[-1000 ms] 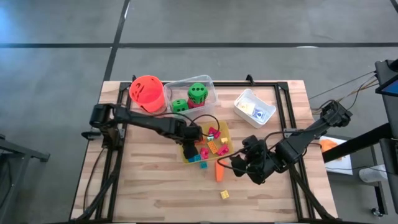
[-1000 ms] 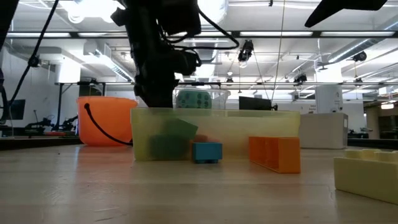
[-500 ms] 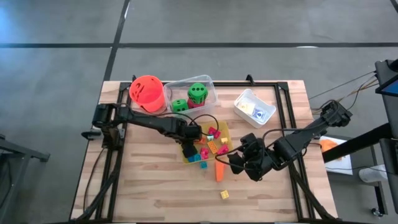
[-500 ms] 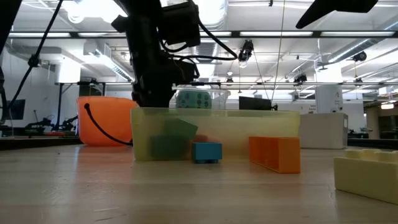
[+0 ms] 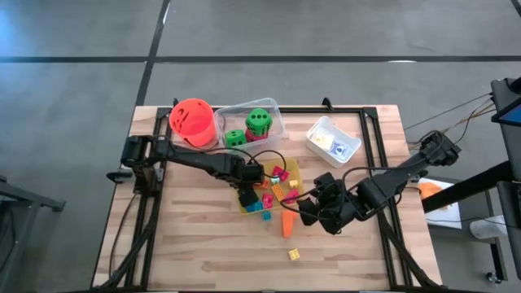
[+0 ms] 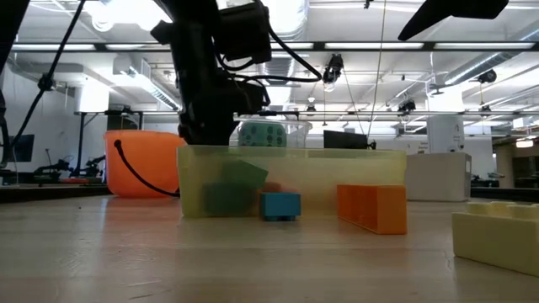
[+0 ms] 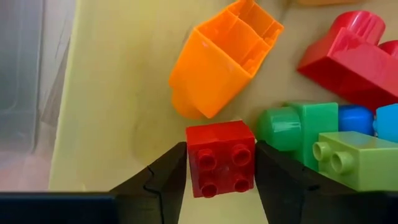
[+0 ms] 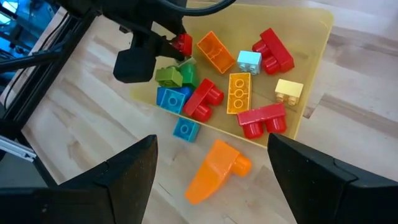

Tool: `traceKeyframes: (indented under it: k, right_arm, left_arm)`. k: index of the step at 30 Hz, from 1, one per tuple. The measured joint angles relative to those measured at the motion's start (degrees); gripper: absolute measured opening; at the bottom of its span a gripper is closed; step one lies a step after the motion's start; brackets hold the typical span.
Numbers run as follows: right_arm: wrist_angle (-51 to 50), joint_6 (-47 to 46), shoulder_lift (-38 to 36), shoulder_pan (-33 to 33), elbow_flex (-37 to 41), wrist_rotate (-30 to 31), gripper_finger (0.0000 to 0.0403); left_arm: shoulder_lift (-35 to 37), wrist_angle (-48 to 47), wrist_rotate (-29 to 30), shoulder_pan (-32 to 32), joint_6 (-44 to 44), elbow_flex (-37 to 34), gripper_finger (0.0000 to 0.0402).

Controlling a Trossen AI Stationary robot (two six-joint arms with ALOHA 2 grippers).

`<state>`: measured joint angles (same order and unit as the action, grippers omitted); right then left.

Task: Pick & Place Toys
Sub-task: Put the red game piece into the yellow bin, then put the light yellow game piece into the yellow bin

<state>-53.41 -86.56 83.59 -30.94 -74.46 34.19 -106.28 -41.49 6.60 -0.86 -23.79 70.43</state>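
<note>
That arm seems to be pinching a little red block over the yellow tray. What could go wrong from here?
The left gripper holds the small red block only by its two sides, so it might slip out and drop back into the yellow tray. The green block and the orange block lie close by, so a sideways move could knock them. The right gripper hangs open near the tray's edge, so the two arms could crowd each other.

Yellow block [image 6: 504, 239] cut off at low view's edge; white tray's [image 5: 332, 139] contents indistinct.
</note>
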Motion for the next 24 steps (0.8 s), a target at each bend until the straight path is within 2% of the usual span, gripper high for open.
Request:
traceKeyframes:
  k: [8, 12, 18, 24]
  right_arm:
    - [-0.02, 0.23, 0.0, -0.02, 0.0, -0.14, 0.0297]
    - [-0.03, 0.22, 0.0, -0.02, 0.0, -0.14, 0.0297]
    - [-0.02, 0.09, 0.0, -0.02, 0.0, -0.5, 0.0297]
    - [0.07, -3.59, -0.02, -0.02, 0.0, -6.15, 0.0297]
  left_arm:
    - [0.0, -0.15, -0.21, 0.48, -0.02, 0.0, 0.018]
    - [0.0, -0.65, -0.86, 0.62, -0.02, 0.0, 0.0195]
    - [0.0, -1.05, -2.75, 1.13, -0.13, 0.0, 0.0266]
    - [0.81, -2.21, -3.27, 1.17, -0.22, 0.0, 0.0337]
